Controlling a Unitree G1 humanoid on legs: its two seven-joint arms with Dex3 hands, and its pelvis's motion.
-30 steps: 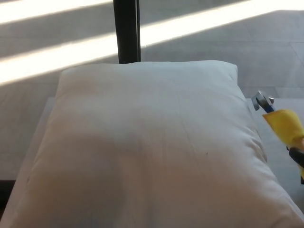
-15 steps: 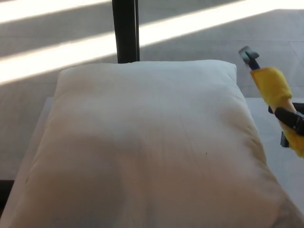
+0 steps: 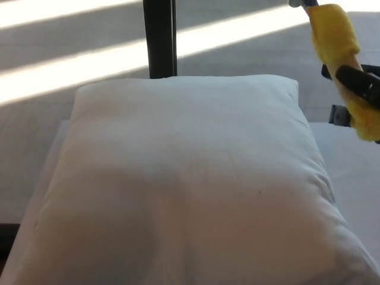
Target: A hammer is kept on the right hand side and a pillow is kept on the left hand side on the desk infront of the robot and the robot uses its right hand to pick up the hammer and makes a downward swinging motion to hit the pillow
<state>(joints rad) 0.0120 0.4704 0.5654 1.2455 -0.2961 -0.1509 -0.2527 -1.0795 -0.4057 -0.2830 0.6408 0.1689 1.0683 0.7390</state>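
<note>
A large white pillow [image 3: 190, 184] fills most of the head view and lies flat on the white desk [image 3: 356, 172]. The hammer [image 3: 335, 38] has a yellow handle, and its head is cut off at the picture's top edge. It is held up in the air at the upper right, beyond the pillow's right corner. My right hand [image 3: 359, 86] is shut on the handle, black fingers wrapped around it, and only partly shows at the right edge. The left hand does not show.
A dark vertical post [image 3: 159, 38] stands behind the pillow's far edge. Beyond it the floor [image 3: 71, 71] is crossed by bright bands of sunlight. A strip of desk surface shows to the right of the pillow.
My right hand has raised the hammer from beside the pillow's right edge up to the top right corner; its head has now left the picture.
</note>
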